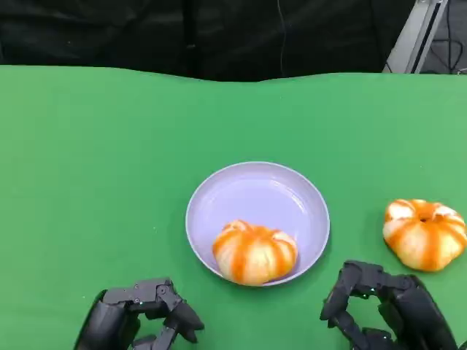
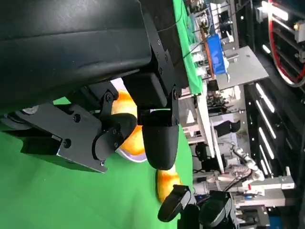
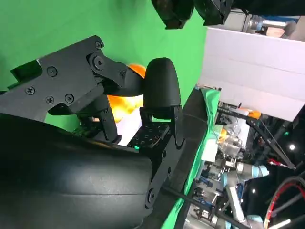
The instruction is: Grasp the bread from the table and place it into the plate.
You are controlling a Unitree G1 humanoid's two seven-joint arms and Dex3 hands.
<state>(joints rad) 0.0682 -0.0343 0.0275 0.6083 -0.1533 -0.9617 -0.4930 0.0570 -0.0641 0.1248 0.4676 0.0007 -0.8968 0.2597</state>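
Observation:
A lilac plate (image 1: pixel 257 191) sits mid-table with an orange-and-white round bread (image 1: pixel 254 252) lying at its near edge. A second, similar bread (image 1: pixel 425 233) lies on the green cloth to the plate's right. My left hand (image 1: pixel 139 317) hovers near the front edge, left of the plate, holding nothing. My right hand (image 1: pixel 387 308) hovers just in front of the loose bread, fingers arched and nearly closed, not touching it. In the left wrist view the plated bread (image 2: pixel 136 140) shows behind my fingers (image 2: pixel 159 143), with the loose bread (image 2: pixel 167 183) and my right hand (image 2: pixel 190 210) beyond.
Green cloth (image 1: pixel 87 160) covers the whole table; its far edge meets a dark backdrop. A grey metal frame (image 1: pixel 412 36) stands at the back right. The wrist views show lab benches and equipment beyond the table.

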